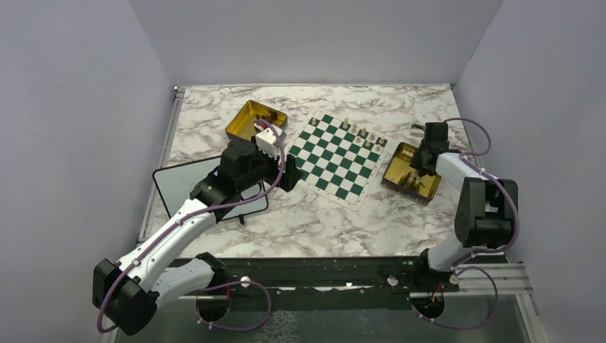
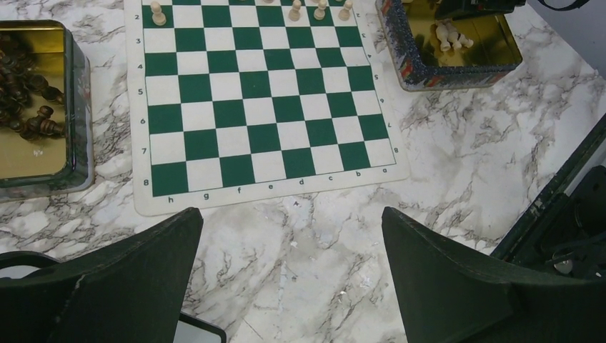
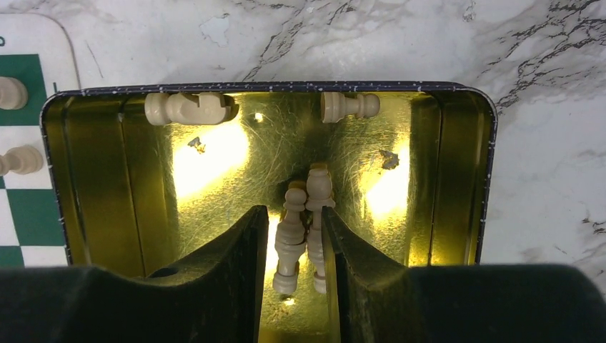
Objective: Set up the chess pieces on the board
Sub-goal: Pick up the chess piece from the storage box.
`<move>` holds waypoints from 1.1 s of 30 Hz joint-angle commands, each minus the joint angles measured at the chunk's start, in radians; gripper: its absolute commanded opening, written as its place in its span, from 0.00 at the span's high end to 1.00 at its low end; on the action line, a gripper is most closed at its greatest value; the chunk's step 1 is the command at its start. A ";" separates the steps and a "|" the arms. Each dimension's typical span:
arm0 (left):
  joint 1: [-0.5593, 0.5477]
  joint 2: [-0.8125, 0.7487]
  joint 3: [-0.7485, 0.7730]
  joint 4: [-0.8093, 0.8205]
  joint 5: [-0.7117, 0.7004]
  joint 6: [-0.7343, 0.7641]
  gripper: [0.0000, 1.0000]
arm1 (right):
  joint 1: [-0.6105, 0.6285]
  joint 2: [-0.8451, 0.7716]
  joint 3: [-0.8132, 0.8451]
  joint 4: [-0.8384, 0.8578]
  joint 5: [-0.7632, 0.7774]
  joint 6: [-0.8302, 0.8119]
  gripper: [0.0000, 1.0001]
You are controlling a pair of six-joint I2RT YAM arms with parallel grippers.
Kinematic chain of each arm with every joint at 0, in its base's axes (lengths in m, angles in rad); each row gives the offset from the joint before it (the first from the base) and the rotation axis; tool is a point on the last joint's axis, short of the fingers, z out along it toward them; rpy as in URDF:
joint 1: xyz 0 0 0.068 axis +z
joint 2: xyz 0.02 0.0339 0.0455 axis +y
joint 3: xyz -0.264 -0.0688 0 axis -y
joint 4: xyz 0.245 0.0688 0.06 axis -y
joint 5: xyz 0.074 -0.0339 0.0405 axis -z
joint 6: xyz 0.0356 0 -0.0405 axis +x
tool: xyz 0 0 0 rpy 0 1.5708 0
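The green and white board (image 1: 336, 158) lies mid-table, also in the left wrist view (image 2: 264, 93). Several pale chess pieces (image 1: 361, 133) stand along its far edge (image 2: 295, 11). My right gripper (image 1: 423, 161) is down inside the right gold tin (image 1: 400, 187), its jaws (image 3: 293, 214) part open above two pale pieces (image 3: 291, 229) lying side by side. Two more pale pieces (image 3: 189, 108) lie at the tin's far wall (image 3: 271, 87). My left gripper (image 1: 289, 175) is open and empty (image 2: 291, 214) over bare marble just off the board's near edge. Dark pieces (image 2: 28, 100) lie in the left tin.
The left gold tin (image 1: 246, 118) sits behind the board's left corner. A black-framed whiteboard (image 1: 182, 187) lies under the left arm; its corner shows in the left wrist view (image 2: 196, 332). Walls close in the table on three sides.
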 commanded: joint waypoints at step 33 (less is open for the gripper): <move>-0.005 -0.038 -0.018 0.033 -0.015 0.021 0.08 | -0.016 0.108 0.078 -0.026 -0.057 -0.048 0.69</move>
